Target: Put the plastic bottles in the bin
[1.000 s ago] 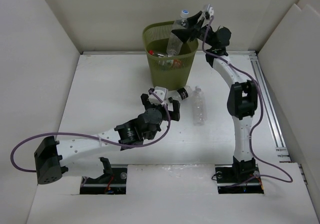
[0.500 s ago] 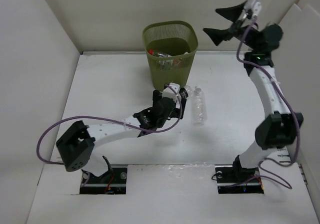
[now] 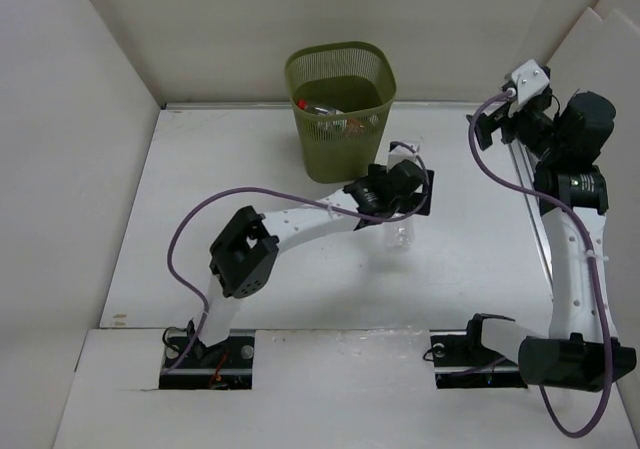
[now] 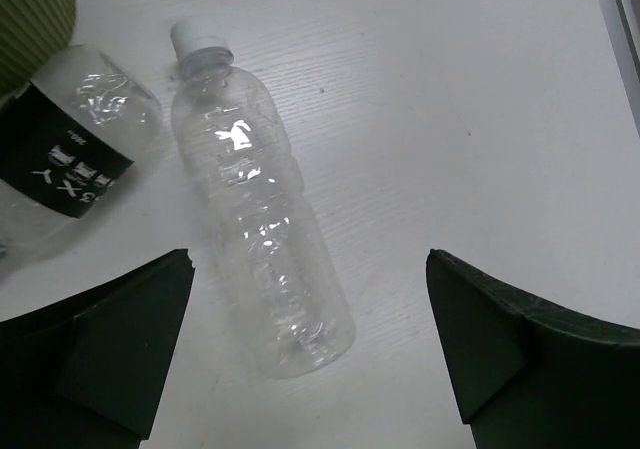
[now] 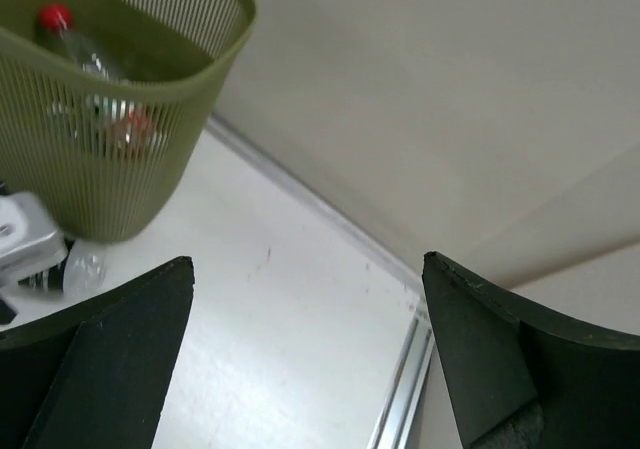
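Note:
A clear unlabelled bottle (image 4: pixel 262 244) with a white cap lies on the table; its lower end shows in the top view (image 3: pixel 403 232). Beside it lies a black-labelled bottle (image 4: pixel 70 159), next to the olive mesh bin (image 3: pixel 340 109). My left gripper (image 4: pixel 310 369) is open just above the clear bottle, whose base lies between the jaws, nearer the left one. In the top view the left gripper (image 3: pixel 402 189) covers most of both bottles. Bottles lie inside the bin (image 5: pixel 110 119), one with a red cap (image 5: pixel 55 17). My right gripper (image 5: pixel 310 359) is open and empty, raised at the right (image 3: pixel 490 126).
White walls close the table on the left, back and right. An aluminium rail (image 3: pixel 545 244) runs along the table's right edge, also seen in the right wrist view (image 5: pixel 400 389). The left arm stretches across the table's middle toward the bin's right side.
The right gripper let its bottle go into the bin and swung away to the right, open. The left arm reached right, from the black-labelled bottle to over the clear one.

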Tool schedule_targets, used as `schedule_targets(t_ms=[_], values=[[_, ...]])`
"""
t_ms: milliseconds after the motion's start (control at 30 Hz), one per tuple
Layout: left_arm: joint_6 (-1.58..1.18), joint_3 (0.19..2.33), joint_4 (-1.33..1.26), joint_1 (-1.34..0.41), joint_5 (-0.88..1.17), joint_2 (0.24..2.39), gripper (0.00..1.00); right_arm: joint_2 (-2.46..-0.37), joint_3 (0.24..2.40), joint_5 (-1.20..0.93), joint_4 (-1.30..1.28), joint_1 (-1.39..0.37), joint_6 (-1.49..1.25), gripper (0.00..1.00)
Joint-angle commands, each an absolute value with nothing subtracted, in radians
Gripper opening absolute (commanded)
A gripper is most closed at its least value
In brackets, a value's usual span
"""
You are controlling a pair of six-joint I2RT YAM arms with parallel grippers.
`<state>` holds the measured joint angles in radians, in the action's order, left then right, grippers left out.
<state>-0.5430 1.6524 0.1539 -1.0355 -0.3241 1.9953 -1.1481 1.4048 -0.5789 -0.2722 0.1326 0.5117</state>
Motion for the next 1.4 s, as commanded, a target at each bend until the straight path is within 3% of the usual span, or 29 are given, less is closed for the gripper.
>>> schedule_targets(t_ms=[0,100,433,733,800,900,933,1133,1367], values=[[-0.66,1.811,0.356,-1.042,-0.319,2.081,1.0,-1.082,1.381,-0.523,-0.383,0.159,0.597,1.0],[-0.689,1.911,0.414,-1.042,-0.31,2.167,1.0,-1.051,1.368,-0.572,-0.364,0.182,0.586,1.0],[-0.798,1.891,0.44,-1.042,-0.31,2.238,1.0,-1.0,1.379,-0.575,-0.385,0.219,0.577,1.0],[-0.808,1.882,0.417,-1.042,-0.262,2.322,0.86,-0.991,1.379,-0.595,-0.385,0.219,0.577,1.0],[-0.798,1.882,0.417,-1.042,-0.242,2.322,0.67,-0.991,1.379,-0.607,-0.385,0.219,0.577,1.0],[-0.789,1.872,0.428,-1.042,-0.233,2.303,0.23,-0.991,1.379,-0.659,-0.355,0.23,0.555,1.0],[-0.776,1.861,0.428,-1.042,-0.233,2.284,0.0,-0.991,1.367,-0.688,-0.339,0.241,0.546,1.0],[-0.608,1.685,0.264,-1.146,-0.309,1.979,0.0,-1.011,1.308,-0.948,-0.144,0.293,0.371,1.0],[-0.347,1.655,0.252,-1.189,-0.511,1.761,0.0,-1.011,1.364,-1.018,-0.104,0.293,0.304,1.0]])
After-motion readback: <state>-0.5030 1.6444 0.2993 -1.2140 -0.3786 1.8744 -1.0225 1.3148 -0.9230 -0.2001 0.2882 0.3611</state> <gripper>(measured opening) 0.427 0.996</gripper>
